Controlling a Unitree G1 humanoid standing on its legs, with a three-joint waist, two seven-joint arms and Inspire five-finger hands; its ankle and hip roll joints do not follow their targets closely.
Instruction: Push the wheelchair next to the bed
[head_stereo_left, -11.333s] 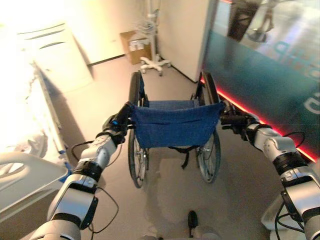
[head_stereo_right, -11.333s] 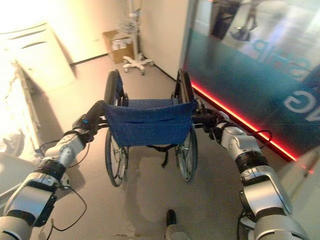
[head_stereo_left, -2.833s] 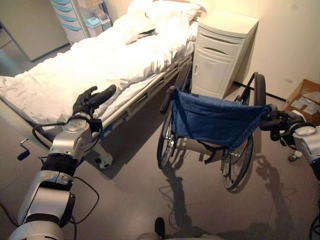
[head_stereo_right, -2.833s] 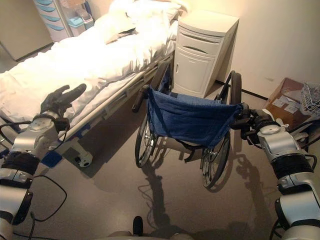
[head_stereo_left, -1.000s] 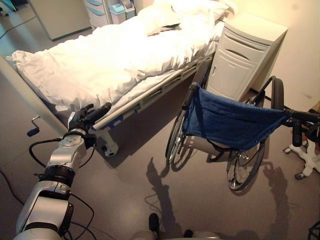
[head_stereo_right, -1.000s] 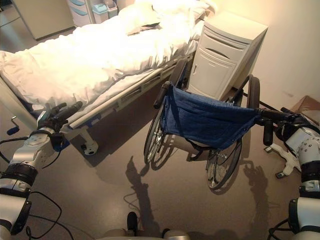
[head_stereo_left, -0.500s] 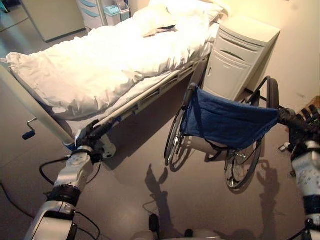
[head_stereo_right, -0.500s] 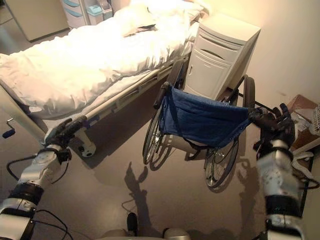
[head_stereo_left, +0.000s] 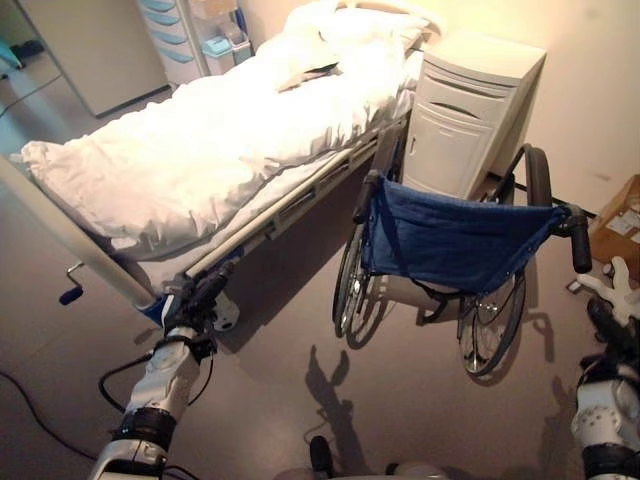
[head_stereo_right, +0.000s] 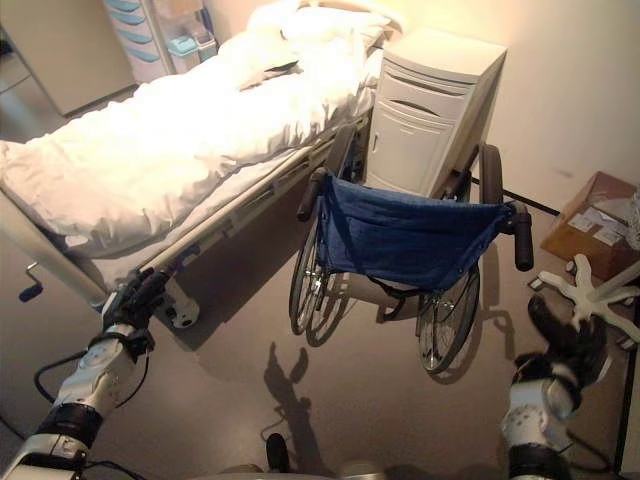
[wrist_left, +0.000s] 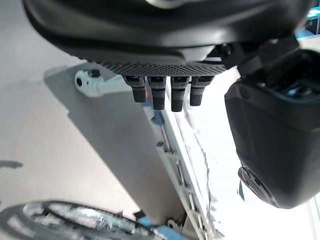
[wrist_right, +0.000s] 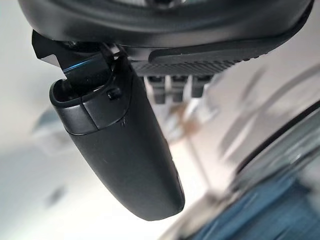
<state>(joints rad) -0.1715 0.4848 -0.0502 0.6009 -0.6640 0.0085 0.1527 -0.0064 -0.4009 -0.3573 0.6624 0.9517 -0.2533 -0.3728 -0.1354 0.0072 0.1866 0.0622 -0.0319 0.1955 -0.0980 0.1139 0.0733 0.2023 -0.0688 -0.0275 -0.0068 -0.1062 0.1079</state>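
Both hands off the wheelchair (head_stereo_left: 450, 260), parked beside the bed (head_stereo_left: 200, 150) against the cabinet (head_stereo_left: 470, 110). Left hand (head_stereo_left: 190, 300) low near bed corner, fingers relaxed; right hand (head_stereo_right: 568, 340) empty, fingers loose, to the right of the chair.

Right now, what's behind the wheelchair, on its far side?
A white cabinet stands against the wall right behind the wheelchair, whose big wheels and blue backrest cover its base. The bed runs alongside. The seat is hidden behind the backrest.
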